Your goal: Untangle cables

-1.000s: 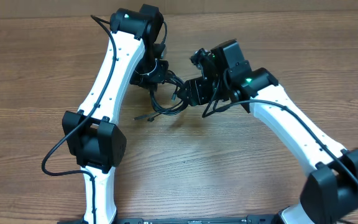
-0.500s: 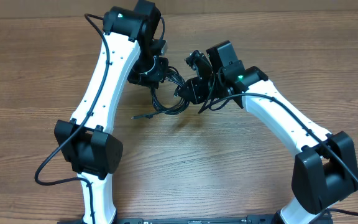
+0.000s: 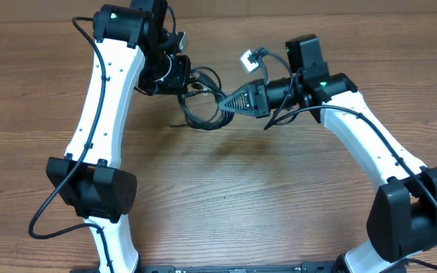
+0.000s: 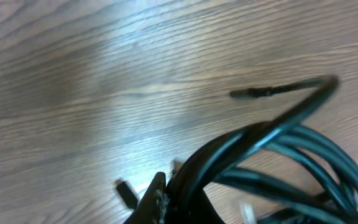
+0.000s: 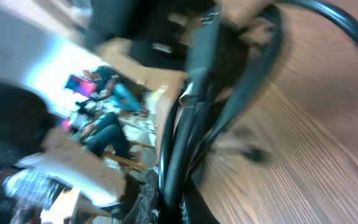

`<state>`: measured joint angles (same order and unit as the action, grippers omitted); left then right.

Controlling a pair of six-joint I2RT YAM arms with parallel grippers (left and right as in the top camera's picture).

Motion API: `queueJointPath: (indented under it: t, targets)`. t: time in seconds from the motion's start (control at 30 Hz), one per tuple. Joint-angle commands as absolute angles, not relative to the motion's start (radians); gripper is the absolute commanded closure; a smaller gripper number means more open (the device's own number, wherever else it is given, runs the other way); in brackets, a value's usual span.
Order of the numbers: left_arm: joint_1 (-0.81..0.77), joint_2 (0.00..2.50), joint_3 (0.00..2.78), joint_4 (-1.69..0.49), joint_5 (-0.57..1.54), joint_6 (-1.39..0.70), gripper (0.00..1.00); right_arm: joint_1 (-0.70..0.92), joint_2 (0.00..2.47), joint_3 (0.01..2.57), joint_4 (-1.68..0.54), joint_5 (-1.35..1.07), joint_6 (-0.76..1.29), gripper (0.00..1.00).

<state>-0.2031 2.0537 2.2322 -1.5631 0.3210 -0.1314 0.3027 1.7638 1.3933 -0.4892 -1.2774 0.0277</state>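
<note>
Above the brown wooden table (image 3: 279,197), toward twelve o'clock, the cables (image 3: 201,114) loop in a tangle between two pincers. At their ten o'clock the left gripper (image 3: 182,76) pinches them. At three o'clock the right gripper (image 3: 226,105) is narrowed onto them.

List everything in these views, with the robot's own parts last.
cables: several, exact count unclear, black, in one tangled bunch strung between the two grippers above the table
plug ends: at least two visible, black, on free cable ends sticking out of the bunch
table: one, brown wood grain, under everything
left arm: one, white with black joints, reaching in from the left
right arm: one, white with black joints, reaching in from the right
left gripper: one, black, closed on the cables at the bunch's left side
right gripper: one, black, fingers drawn to a point and closed on the cables at the bunch's right side
</note>
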Motion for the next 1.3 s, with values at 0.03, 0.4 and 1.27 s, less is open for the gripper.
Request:
queueJointPath:
  t: [0.03,0.4,1.27]
  targets:
    - [-0.167,2.029,2.260,-1.532,0.264,-0.164,0.96,0.292,1.682,1.416,-0.331,-1.570,0.191,0.96]
    - [-0.178,2.031,2.260,-1.547,0.308,-0.081,0.96,0.101,1.681,1.416,-0.202,-0.989,0.703,0.71]
    - [-0.182,2.036,2.260,-1.368,0.315,-0.393,0.96,0.186,1.681,1.416,-0.547,-0.818,0.472,0.31]
